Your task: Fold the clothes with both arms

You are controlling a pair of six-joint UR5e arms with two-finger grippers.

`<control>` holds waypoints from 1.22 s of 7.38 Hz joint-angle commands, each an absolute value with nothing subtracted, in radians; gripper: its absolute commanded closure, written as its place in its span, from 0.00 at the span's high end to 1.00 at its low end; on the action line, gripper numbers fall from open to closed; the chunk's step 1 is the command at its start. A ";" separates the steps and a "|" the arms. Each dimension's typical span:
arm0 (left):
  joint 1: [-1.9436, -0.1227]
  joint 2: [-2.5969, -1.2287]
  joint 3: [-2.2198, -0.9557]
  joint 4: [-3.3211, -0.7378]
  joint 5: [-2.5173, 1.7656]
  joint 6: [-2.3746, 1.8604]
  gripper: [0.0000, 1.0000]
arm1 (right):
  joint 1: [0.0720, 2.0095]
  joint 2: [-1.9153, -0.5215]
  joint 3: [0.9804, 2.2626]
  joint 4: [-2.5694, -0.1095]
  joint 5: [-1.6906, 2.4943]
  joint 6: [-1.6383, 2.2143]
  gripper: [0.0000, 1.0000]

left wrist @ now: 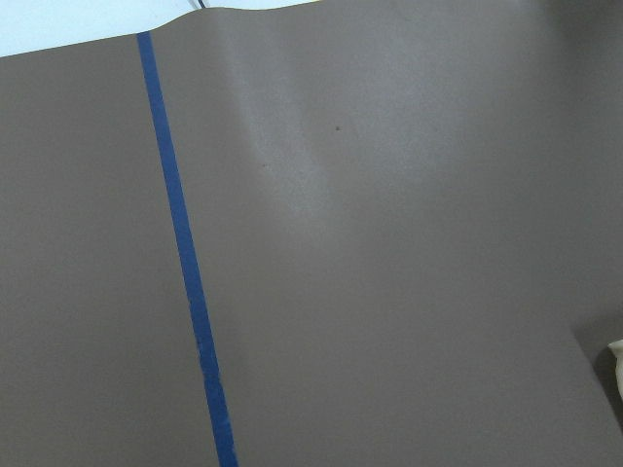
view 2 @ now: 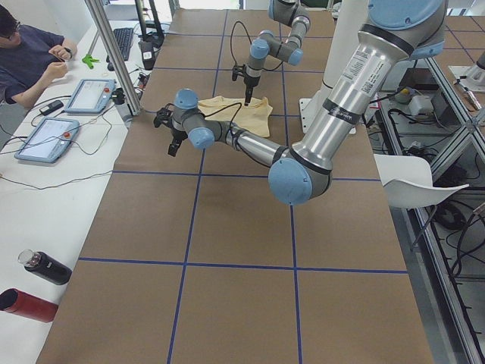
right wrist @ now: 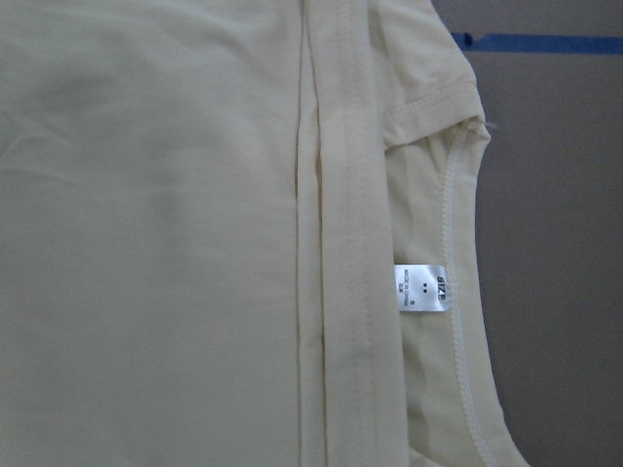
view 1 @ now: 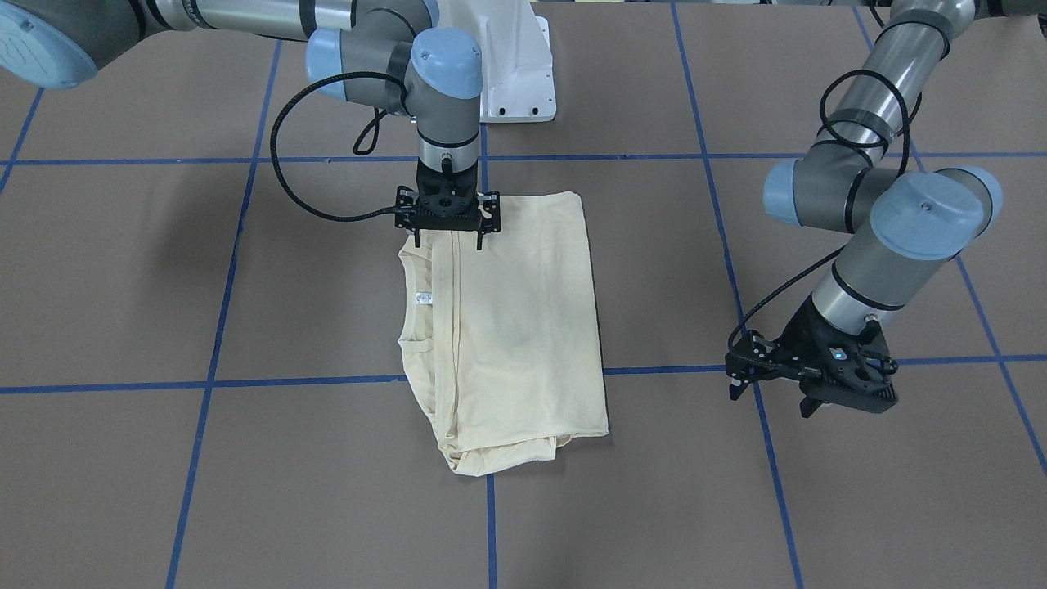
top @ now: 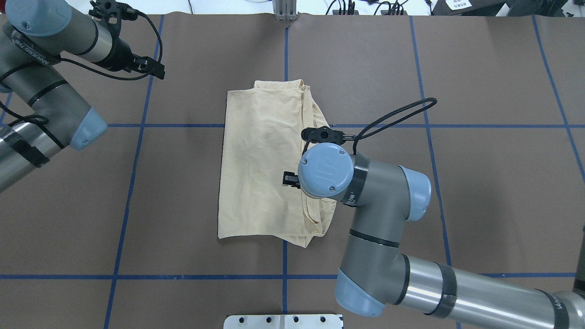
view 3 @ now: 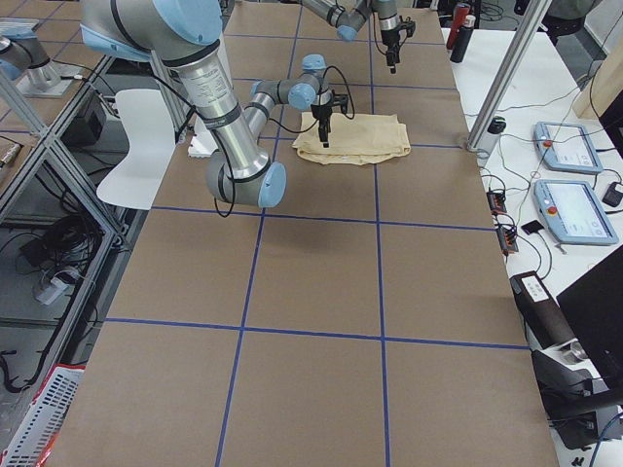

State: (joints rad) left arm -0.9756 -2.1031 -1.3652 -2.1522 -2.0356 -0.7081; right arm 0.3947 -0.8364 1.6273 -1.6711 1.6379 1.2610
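Your shirt (view 1: 523, 327) lies folded into a long rectangle in the middle of the table (view 1: 164, 286). Its collar and white label (view 1: 424, 298) are on the side toward the table's right end. The right gripper (view 1: 448, 244) points straight down at the shirt's edge nearest the robot, fingers spread; you cannot tell whether the tips touch cloth. The left gripper (view 1: 771, 401) hangs over bare table toward the left end, well apart from the shirt, fingers likewise spread.
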 commanded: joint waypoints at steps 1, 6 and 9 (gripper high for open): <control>-0.976 -2.103 -1.365 -2.152 -2.036 -0.709 1.00 | 0.390 -0.836 1.623 -1.735 1.646 1.128 0.93; -0.976 -2.103 -1.364 -2.152 -2.036 -0.709 1.00 | 0.348 -0.844 1.614 -1.752 1.690 1.060 0.81; -0.976 -2.103 -1.364 -2.152 -2.036 -0.707 1.00 | 0.341 -0.839 1.629 -1.810 1.693 1.010 0.52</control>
